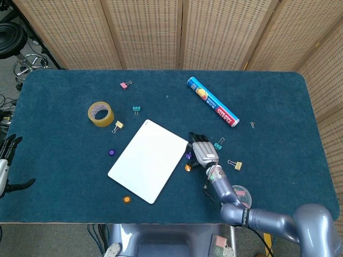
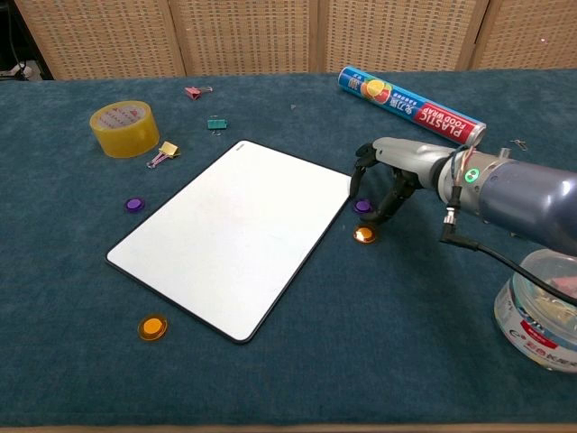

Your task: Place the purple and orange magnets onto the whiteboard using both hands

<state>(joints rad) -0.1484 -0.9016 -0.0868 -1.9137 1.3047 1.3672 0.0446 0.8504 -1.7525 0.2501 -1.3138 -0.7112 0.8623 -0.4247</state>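
Right hand (image 2: pixel 389 177): we see its fingers arched down over a purple magnet (image 2: pixel 362 206) just off the whiteboard's (image 2: pixel 230 233) right edge; whether it grips, we cannot tell.
Orange magnet (image 2: pixel 364 234): just right of the whiteboard, on the counter (image 2: pixel 379 343).
Left hand (image 1: pixel 6 160): far left of the whiteboard, fingers apart, empty.

I'm working in a lab-like test space: woven folding screens (image 1: pixel 161 32) behind a blue felt-covered counter (image 1: pixel 64 160), swivel stool (image 1: pixel 13 40) beside.
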